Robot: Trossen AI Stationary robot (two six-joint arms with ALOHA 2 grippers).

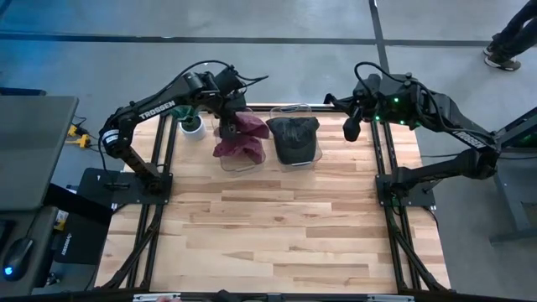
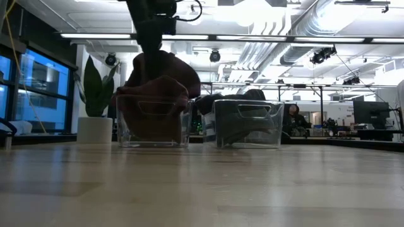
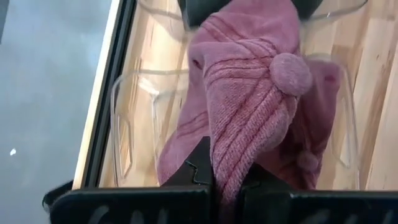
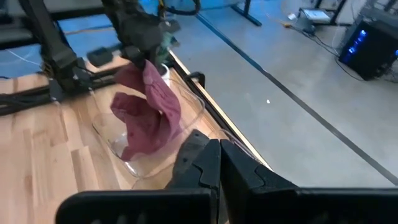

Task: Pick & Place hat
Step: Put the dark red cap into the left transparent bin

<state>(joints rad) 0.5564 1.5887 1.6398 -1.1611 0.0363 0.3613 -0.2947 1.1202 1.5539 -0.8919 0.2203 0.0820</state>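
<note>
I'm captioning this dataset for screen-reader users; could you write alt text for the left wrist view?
The left pincer is shut on a pink ribbed knit hat with a pompom, holding it over a clear plastic bin. The bin stands on a light wooden table beside its black frame edge.

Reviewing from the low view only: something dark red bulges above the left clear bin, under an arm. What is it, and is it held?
Observer: A pink knit hat with a pompom. The left claw is shut on its fabric.
Operator: Is it clear of the bin?
Observer: No. From above, its lower part hangs inside the left clear bin.
Operator: And the other arm?
Observer: The right claw is shut and empty, near the table's right edge, beside the second bin holding a dark cap.
</note>
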